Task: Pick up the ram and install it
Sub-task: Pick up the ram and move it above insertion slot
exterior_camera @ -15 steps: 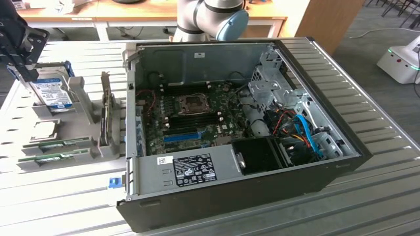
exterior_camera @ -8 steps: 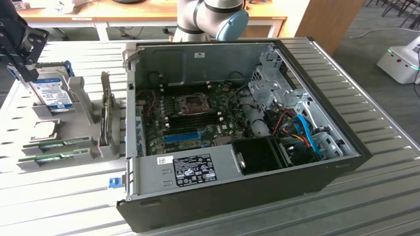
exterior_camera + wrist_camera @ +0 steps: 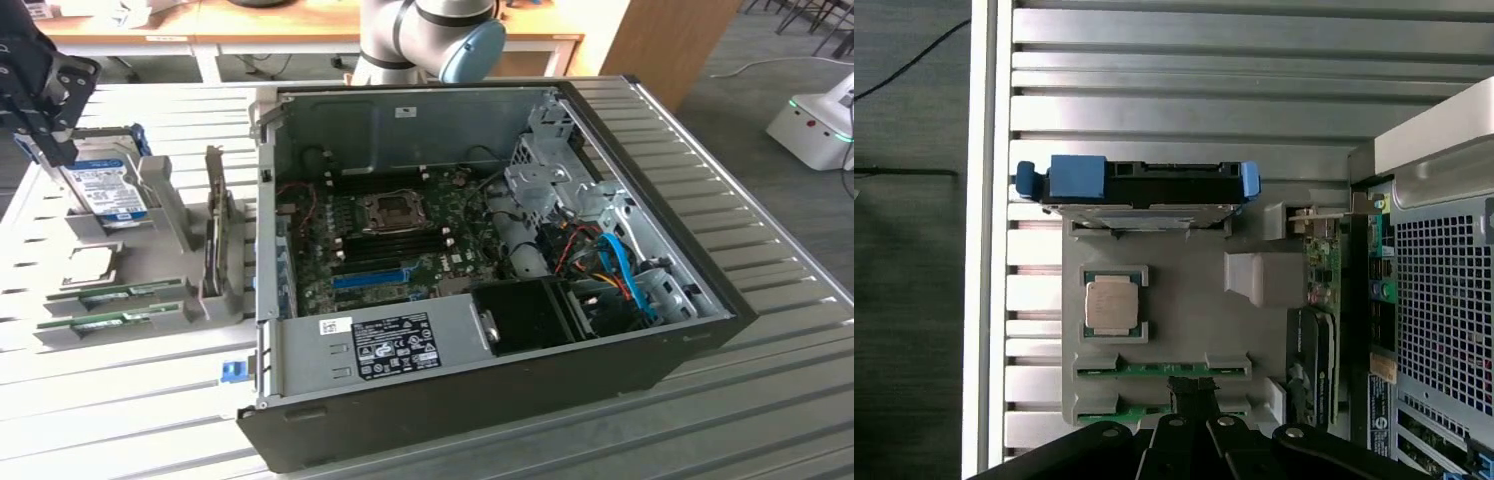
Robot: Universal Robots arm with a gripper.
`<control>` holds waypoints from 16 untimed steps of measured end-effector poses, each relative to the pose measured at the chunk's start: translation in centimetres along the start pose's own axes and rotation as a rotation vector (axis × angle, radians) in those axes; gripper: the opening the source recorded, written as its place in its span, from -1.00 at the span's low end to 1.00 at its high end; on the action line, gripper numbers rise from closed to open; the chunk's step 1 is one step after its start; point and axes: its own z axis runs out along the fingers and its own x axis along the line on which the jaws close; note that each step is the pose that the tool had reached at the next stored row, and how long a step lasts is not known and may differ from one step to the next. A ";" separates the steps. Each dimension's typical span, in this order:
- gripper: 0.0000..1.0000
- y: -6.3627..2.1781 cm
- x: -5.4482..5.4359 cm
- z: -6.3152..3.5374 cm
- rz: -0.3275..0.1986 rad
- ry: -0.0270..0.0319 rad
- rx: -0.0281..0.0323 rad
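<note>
- We see the ram (image 3: 1159, 369) seated on edge in a slot of the grey holder (image 3: 1184, 290), a 2nd green stick (image 3: 1116, 411) just beside it.
- The gripper (image 3: 1189, 395) hangs above both sticks, fingers pressed together, holding nothing.
- A CPU (image 3: 1112, 305) and a hard drive (image 3: 1144, 185) share the holder.
- The open computer case (image 3: 601, 385) stands at the exterior view's right of it.

Exterior high, oblique; wrist straight down, close (both see holder (image 3: 158, 188) (image 3: 1184, 300)).
</note>
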 end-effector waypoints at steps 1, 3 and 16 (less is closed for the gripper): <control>-0.79 0.00 0.0 0.01 -0.017 0.0009 -0.0003; -0.79 0.00 0.0 0.02 -0.051 0.0039 -0.0011; -0.79 -0.01 0.0 0.11 -0.269 0.0190 -0.0050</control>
